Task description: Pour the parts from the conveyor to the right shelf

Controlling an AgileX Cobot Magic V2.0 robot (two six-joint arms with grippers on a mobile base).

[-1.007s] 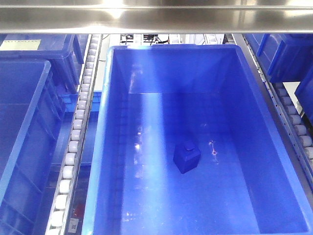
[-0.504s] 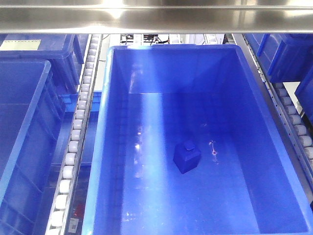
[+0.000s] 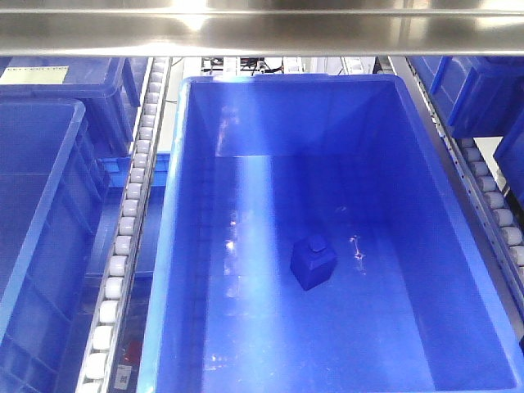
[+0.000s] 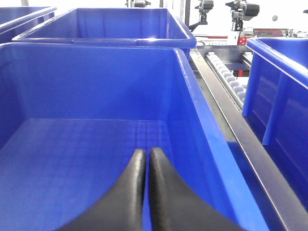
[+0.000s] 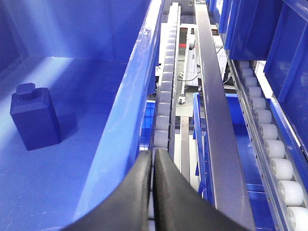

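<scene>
Front view: block [image 3: 313, 261] sits in bin [image 3: 185, 205]. Left gripper [image 4: 147, 163] and right gripper [image 5: 154, 166] both closed, empty; right one could clip the rollers [image 5: 166, 91].

Dark blue part [image 3: 313, 261] in a bright blue bin [image 3: 184, 246]; white rollers [image 3: 123, 246]; black end effector [image 5: 153, 163].

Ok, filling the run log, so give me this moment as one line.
part: upright on bin floor, alone | left gripper: shut, empty, over bin | right gripper: shut, empty, by the roller rail
</scene>
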